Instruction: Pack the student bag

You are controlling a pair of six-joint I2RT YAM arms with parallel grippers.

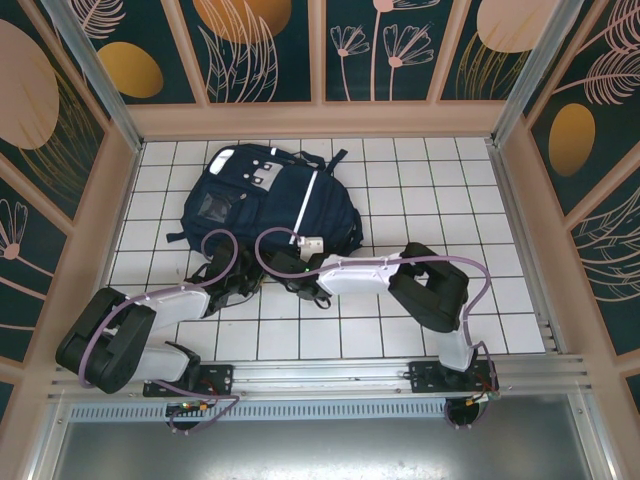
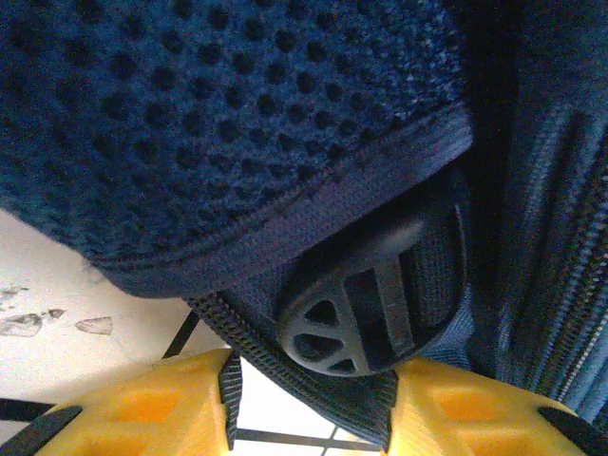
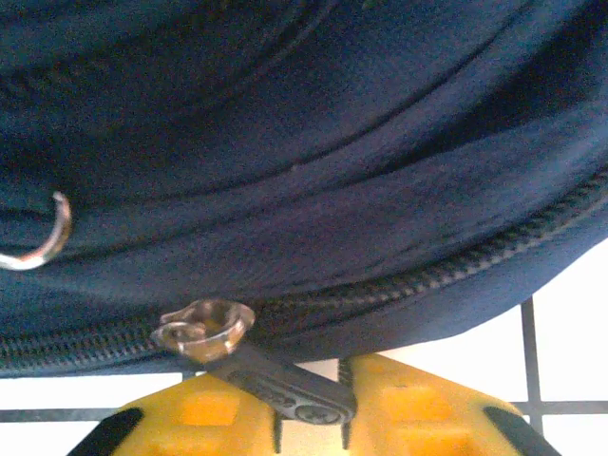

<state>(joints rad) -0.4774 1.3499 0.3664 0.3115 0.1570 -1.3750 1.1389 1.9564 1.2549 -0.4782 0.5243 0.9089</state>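
Note:
The student bag (image 1: 265,195), a large navy backpack with white stripes, lies flat on the white tiled floor at the back left. Both grippers work at its near edge. My left gripper (image 2: 313,418) (image 1: 232,283) has its yellow fingers (image 2: 142,408) open at the dark strap webbing (image 2: 304,385), just below a black plastic buckle (image 2: 356,309); mesh padding hangs above. My right gripper (image 3: 309,423) (image 1: 292,268) stands narrow around the black zipper pull tab (image 3: 285,389), which hangs from a metal slider (image 3: 204,328) on the closed zipper.
A metal ring (image 3: 43,242) hangs from the bag at the left of the right wrist view. Wooden walls (image 1: 515,190) fence the tiled floor (image 1: 440,200) on three sides. Purple cables (image 1: 225,240) loop over the bag's near edge.

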